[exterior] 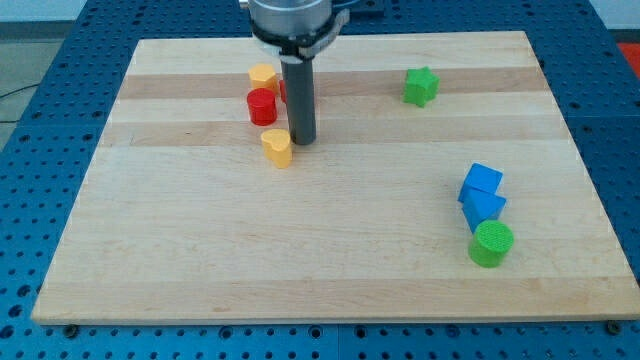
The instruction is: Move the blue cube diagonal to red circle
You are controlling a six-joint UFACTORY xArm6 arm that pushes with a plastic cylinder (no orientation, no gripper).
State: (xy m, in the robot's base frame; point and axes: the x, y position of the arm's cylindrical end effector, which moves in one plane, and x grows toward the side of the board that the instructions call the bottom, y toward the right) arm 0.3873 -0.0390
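Observation:
The blue cube lies at the view's right on the wooden board, touching a second blue block just below it. The red circle, a short red cylinder, stands at the view's upper left of centre. My tip is down on the board just right of the red cylinder and just up-right of a yellow heart-shaped block. The tip is far to the left of the blue cube. Another red block is mostly hidden behind the rod.
A yellow block sits just above the red cylinder. A green star lies at the upper right. A green cylinder touches the lower blue block from below. The board lies on a blue perforated table.

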